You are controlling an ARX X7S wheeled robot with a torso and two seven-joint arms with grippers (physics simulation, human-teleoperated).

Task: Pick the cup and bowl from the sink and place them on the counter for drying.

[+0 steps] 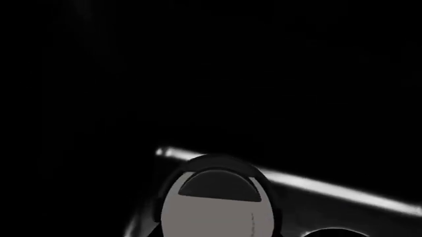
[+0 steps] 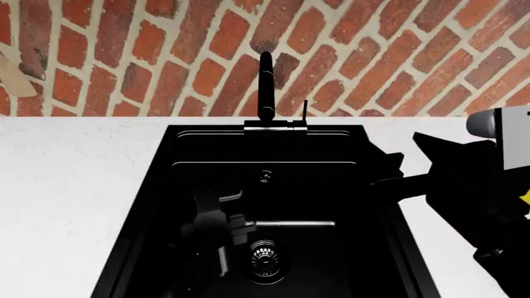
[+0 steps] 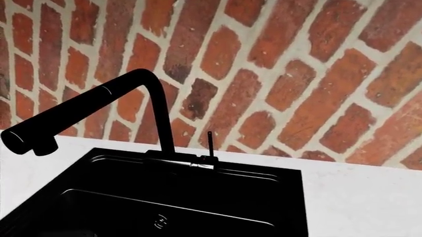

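wall: red brick wall with pale mortar joints, bricks laid in curved, slanted courses; fills the whole upper part of the head view and most of the right wrist view
wall detail: some bricks darker, near-black patches, one just right of the tap neck in the right wrist view
wall edge: pale beige patch at far left edge of head view, cannot tell what it is
wall base: meets a flat white surface in a straight horizontal line
light: even, flat, no hard shadows on the brick
left wrist view: almost fully dark, no room visible
floor, windows: not in view
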